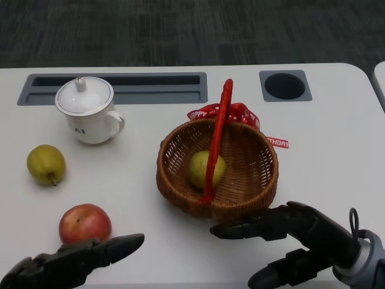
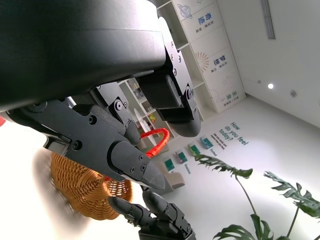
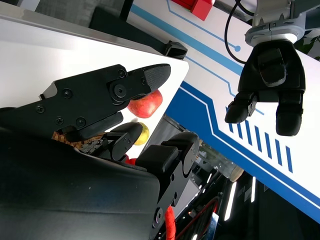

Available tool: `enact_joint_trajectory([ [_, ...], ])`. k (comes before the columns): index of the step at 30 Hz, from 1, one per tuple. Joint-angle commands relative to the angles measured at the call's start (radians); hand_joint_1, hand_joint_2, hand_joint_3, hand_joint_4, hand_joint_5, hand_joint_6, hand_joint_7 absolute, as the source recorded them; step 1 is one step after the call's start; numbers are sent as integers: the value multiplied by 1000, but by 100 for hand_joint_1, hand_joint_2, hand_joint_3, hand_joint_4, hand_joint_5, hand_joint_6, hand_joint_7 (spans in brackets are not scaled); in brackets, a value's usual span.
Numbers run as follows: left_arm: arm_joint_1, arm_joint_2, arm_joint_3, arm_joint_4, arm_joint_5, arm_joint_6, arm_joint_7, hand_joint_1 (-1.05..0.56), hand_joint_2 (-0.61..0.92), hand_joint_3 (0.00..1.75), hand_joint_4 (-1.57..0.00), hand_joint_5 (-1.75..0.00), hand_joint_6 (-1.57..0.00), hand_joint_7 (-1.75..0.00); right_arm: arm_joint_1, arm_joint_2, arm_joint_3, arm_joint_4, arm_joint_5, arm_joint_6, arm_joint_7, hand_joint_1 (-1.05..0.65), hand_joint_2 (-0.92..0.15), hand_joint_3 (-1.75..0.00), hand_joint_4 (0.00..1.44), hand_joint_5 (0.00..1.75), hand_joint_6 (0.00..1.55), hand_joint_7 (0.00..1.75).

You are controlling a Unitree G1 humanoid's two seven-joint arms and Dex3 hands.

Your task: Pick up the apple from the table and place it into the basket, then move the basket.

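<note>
— Apple (image 1: pixel 85 223)?
— On the table (image 1: pixel 337 120), front left, outside the basket (image 1: pixel 252 180). A green fruit (image 1: pixel 206 169) lies inside.
— Hands?
— Left hand (image 1: pixel 72 262) and right hand (image 1: pixel 301 241) both empty, fingers apart.
— Writing?
— Ribbon (image 1: pixel 240 114) lettering only partly legible.

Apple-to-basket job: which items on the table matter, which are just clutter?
Task items:
red apple, on the table near the left hand
wicker basket with red handle

Clutter:
white lidded mug
yellow-green fruit on the table
another yellow-green fruit already in the basket
red ribbon behind the basket
</note>
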Motion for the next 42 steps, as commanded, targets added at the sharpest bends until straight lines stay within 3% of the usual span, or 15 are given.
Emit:
enact_joint_trajectory([
  [1,-1,4,4,6,5,4,-6,-30,78,0,-100,0,-94,0,-2,-12,-13,-12,14,9,6,-39,-85,0,75,0,68,0],
  [16,-7,-4,37,-3,58,7,9,-32,77,0,-96,0,-90,0,-15,-17,-22,-18,17,19,32,-40,-86,0,75,0,67,0],
  [20,-11,-27,118,-16,176,5,41,-46,74,0,-69,0,-65,0,-19,-12,-27,-16,18,5,35,-40,-86,0,74,0,67,0],
  [24,-23,-77,210,-41,376,30,114,-71,74,1,-36,0,-37,0,-19,-11,-29,-16,19,11,40,-40,-86,0,74,0,67,0],
  [27,-57,-102,258,-27,539,72,194,-86,76,1,-21,0,-23,0,-17,-13,-29,-19,16,13,43,-40,-86,0,74,0,66,0],
  [34,-169,-84,264,110,783,202,411,-92,80,1,-7,0,-13,0,-12,-12,-32,-22,20,13,53,-40,-86,0,75,1,67,0],
  [42,-343,14,165,444,814,292,588,-85,77,0,-10,-3,-13,-2,-4,-9,-35,-33,33,16,64,-39,-85,0,75,0,68,0],
])
